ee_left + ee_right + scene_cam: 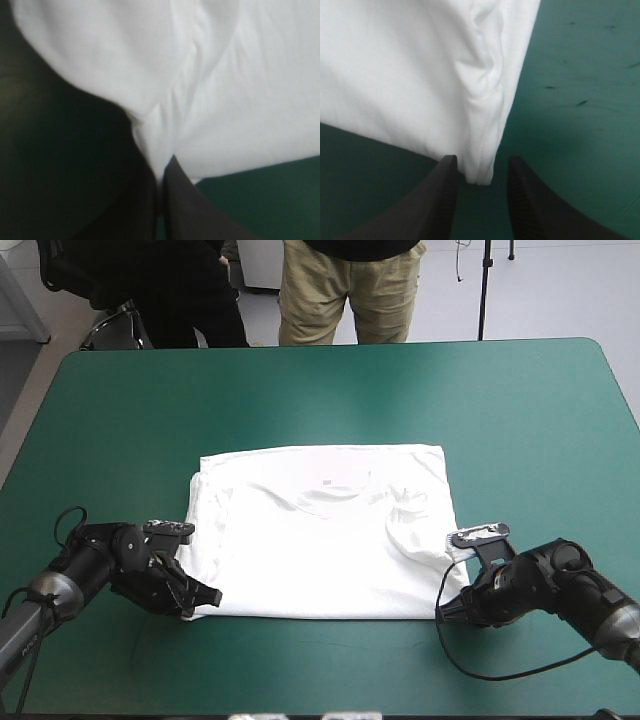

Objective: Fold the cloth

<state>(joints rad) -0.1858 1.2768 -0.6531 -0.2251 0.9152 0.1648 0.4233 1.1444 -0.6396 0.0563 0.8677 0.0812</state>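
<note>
In the middle of the high view, the T-shirt (325, 535) lies flat on the teal-green table (520, 400). It's a fairly tidy white rectangle, sides apparently folded in, collar showing near its center.

At the lower left of the frame, my left gripper (203, 597) sits on the shirt's near-left corner. Its wrist cam shows the black fingers (185, 210) pinched together with a fold of white cloth caught between them, so that side has its hold. At the lower right, the right gripper (447, 610) is down at the near-right corner, but it's only parted. There's one finger on either side and the corner lies between the tips, nothing gripped yet.

My read is that we're setting up to lift the near edge and fold it over toward the far edge. To do it well, I'd nudge the right hand a touch further in so it catches all the layers, not just the top one, then close. After that I'd raise both corners together, keep the edge taut between them, and lay it down square so no wrinkles get trapped.
</note>
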